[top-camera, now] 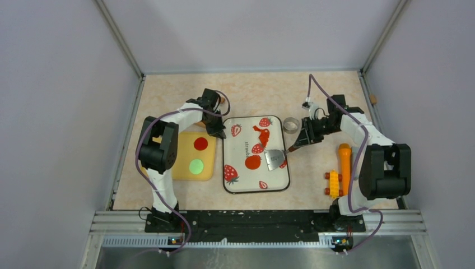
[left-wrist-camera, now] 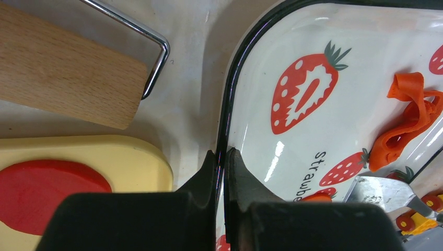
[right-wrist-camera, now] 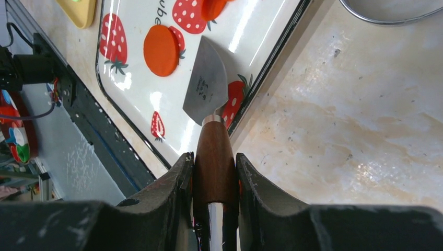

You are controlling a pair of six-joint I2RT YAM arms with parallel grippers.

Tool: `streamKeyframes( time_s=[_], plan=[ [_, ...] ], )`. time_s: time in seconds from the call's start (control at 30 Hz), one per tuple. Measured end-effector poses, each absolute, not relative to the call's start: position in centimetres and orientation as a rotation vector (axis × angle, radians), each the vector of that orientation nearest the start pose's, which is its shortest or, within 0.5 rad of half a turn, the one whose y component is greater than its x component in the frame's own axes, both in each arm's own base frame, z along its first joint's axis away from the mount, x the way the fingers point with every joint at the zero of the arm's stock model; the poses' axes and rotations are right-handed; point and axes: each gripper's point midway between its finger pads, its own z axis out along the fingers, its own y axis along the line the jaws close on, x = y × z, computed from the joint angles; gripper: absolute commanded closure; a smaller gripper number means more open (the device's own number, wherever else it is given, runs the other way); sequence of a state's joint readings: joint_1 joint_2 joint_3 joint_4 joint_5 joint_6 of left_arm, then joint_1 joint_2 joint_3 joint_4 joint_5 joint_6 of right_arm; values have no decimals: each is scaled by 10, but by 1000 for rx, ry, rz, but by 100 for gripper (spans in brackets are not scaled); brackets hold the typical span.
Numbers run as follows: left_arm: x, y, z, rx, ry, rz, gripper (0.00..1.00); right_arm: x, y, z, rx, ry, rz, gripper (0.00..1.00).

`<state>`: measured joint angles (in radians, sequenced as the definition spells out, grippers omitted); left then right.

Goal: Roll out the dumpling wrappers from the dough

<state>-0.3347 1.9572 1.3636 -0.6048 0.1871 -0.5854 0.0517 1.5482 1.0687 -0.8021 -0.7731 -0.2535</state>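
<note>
Far left, a yellow board (top-camera: 208, 172) is lying on the tabletop (top-camera: 269, 92), carrying a red wrapper (top-camera: 200, 144) and a green wrapper (top-camera: 196, 166), both flat and apart. A wooden roller (left-wrist-camera: 68, 78) with a wire handle is resting just behind the board. The left end effector (left-wrist-camera: 223, 157) is clenching the black rim of the tray (top-camera: 274, 180) at its far left corner, one finger on each side of the edge. On the tray, the ragged dough (top-camera: 260, 134) is sitting toward the far end, and an orange wrapper (top-camera: 252, 162) is lying near the middle. Just right of it, the scraper (right-wrist-camera: 207, 86) is laying its blade on the tray, close beside that wrapper. The right end effector (right-wrist-camera: 214, 157) is grasping the scraper's brown handle, reaching in over the tray's right rim. A metal ring (top-camera: 290, 124) is sitting on the tabletop just off the tray's far right corner. Farther right, an orange cylinder (top-camera: 344, 162) and a yellow block (top-camera: 334, 184) are lying beside the right arm.
</note>
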Motion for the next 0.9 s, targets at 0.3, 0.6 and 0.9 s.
streamKeyframes(
  time_s=[0.3,0.6,0.9],
  plan=[
    [371,-188,33,-305,2835,-483,100,271,141,103,-541,2537,1061,100],
    [372,-188,33,-304,2830,-485,100,271,152,101,-562,2533,1086,100],
    [375,-189,34,-300,2818,-491,100,274,160,100,-576,2522,1088,100]
  ],
)
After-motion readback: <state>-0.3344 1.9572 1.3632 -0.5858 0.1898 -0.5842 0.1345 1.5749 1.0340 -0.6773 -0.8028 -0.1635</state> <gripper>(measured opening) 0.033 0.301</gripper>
